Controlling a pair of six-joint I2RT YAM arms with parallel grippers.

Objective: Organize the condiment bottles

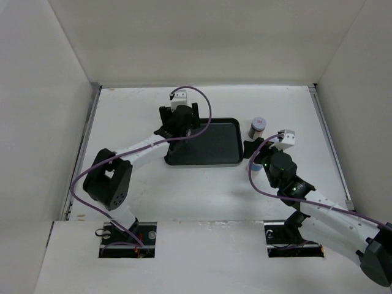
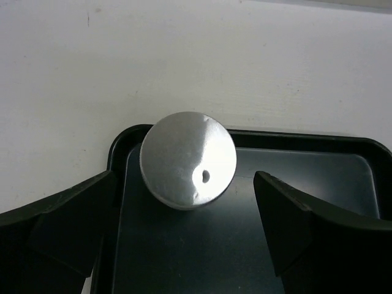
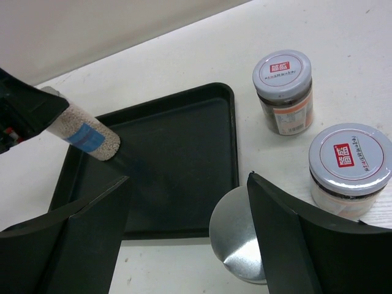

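the flat black tray (image 1: 214, 144) is smooth with a raised lip, which could snag a sliding base. the left gripper (image 2: 185, 184) stands wide around a slim, grainy-pale shaker bottle (image 3: 86, 136) upright in the tray's far corner; a brushing finger might topple it. the right gripper (image 3: 188, 180) gapes over the second shaker (image 3: 242, 242) and its slick metal cap, just beside the tray, where two squat jars (image 3: 283, 90) with printed lids crowd close.
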